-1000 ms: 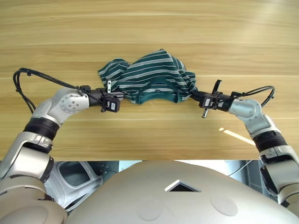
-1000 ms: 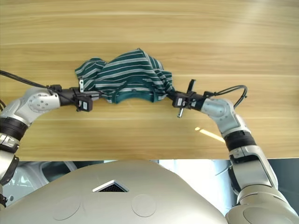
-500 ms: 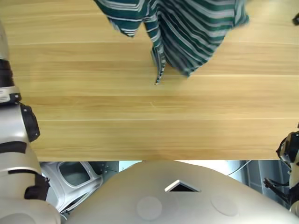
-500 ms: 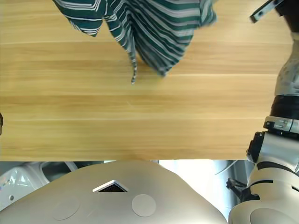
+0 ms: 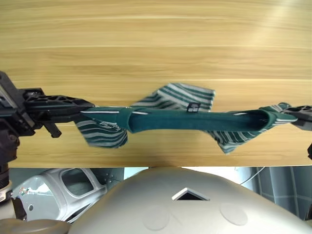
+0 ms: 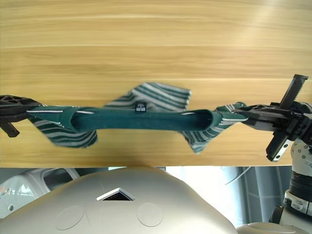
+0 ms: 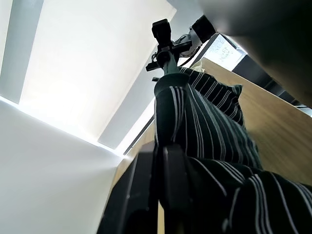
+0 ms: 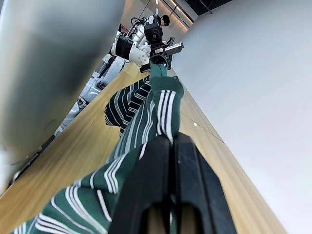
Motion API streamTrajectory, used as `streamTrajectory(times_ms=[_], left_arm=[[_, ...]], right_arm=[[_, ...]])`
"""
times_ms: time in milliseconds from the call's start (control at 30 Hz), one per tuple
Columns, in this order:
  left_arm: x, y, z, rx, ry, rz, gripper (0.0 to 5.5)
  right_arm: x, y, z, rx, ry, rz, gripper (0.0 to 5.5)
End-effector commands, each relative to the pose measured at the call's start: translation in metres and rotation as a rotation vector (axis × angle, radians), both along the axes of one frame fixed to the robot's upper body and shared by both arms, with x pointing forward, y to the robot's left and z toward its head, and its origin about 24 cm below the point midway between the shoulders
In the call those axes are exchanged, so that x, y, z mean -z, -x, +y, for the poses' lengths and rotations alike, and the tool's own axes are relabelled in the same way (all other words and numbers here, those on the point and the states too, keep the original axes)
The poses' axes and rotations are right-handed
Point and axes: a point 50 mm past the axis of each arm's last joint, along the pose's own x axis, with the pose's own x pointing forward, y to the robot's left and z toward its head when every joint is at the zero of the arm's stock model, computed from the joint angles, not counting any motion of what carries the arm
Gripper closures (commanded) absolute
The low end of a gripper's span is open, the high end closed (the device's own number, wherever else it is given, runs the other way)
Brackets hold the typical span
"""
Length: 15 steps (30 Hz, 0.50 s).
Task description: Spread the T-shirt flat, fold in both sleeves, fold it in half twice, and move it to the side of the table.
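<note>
Two firm grips: left gripper [image 5: 87, 108] and right gripper [image 6: 228, 113] each pinch an end of the striped T-shirt [image 5: 195, 121], stretched taut between them over the near edge of the pale wooden table [image 5: 156, 39]. White wall [image 8: 253, 97], bright ceiling panel [image 7: 73, 63].

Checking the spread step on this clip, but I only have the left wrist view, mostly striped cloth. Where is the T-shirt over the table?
Observer: In the eye views the T-shirt is stretched sideways along the table's near edge, between the left claw and the right claw.
Operator: Is it flat yet?
Observer: No. Its dark green neckline is pulled into a straight line, with striped cloth bunched behind it and drooping at both ends.
Operator: Is the right claw's grip sound?
Observer: The right wrist view shows its fingers shut together on a striped fold.
</note>
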Motion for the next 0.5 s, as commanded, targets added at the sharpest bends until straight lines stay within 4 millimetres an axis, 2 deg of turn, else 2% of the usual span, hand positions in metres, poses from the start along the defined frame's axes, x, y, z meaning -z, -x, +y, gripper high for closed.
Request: streamTrajectory(times_ms=[33, 100, 167, 200, 233, 267, 300, 333, 367, 400, 433, 467, 500], left_arm=[[-0.003, -0.048, -0.005, -0.065, -0.074, 0.027, 5.47], [-0.015, -0.093, -0.011, -0.13, -0.114, 0.038, 5.47], [-0.039, -0.152, -0.025, -0.22, -0.16, 0.085, 5.47], [-0.058, -0.183, -0.037, -0.334, -0.156, 0.113, 5.47], [-0.098, -0.215, -0.051, -0.615, -0.05, 0.03, 5.47], [-0.15, -0.229, -0.055, -0.893, 0.153, -0.131, 5.47], [-0.207, -0.221, -0.047, -1.077, 0.468, -0.278, 5.47], [-0.256, -0.197, -0.033, -1.082, 0.815, -0.324, 5.47], [-0.287, -0.172, -0.018, -0.995, 1.047, -0.351, 5.47], [-0.303, -0.153, -0.007, -0.916, 1.154, -0.411, 5.47], [-0.307, -0.138, 0.004, -0.836, 1.188, -0.489, 5.47], [-0.303, -0.131, 0.011, -0.802, 1.171, -0.56, 5.47], [-0.289, -0.128, 0.02, -0.801, 1.111, -0.644, 5.47]], right_arm=[[0.013, -0.053, 0.011, 0.088, 0.133, 0.044, 5.5], [0.012, -0.107, 0.018, 0.235, 0.198, 0.054, 5.5], [-0.009, -0.179, 0.027, 0.487, 0.234, 0.055, 5.5], [-0.035, -0.214, 0.034, 0.705, 0.235, 0.013, 5.5], [-0.092, -0.241, 0.036, 0.991, 0.08, -0.106, 5.5], [-0.15, -0.246, 0.031, 1.218, -0.127, -0.228, 5.5], [-0.197, -0.237, 0.024, 1.343, -0.31, -0.338, 5.5], [-0.236, -0.22, 0.017, 1.367, -0.471, -0.448, 5.5], [-0.26, -0.203, 0.011, 1.341, -0.563, -0.548, 5.5], [-0.273, -0.191, 0.007, 1.313, -0.603, -0.621, 5.5], [-0.273, -0.182, -0.001, 1.269, -0.613, -0.674, 5.5], [-0.266, -0.178, -0.008, 1.25, -0.597, -0.702, 5.5], [-0.25, -0.175, -0.015, 1.223, -0.575, -0.737, 5.5]])
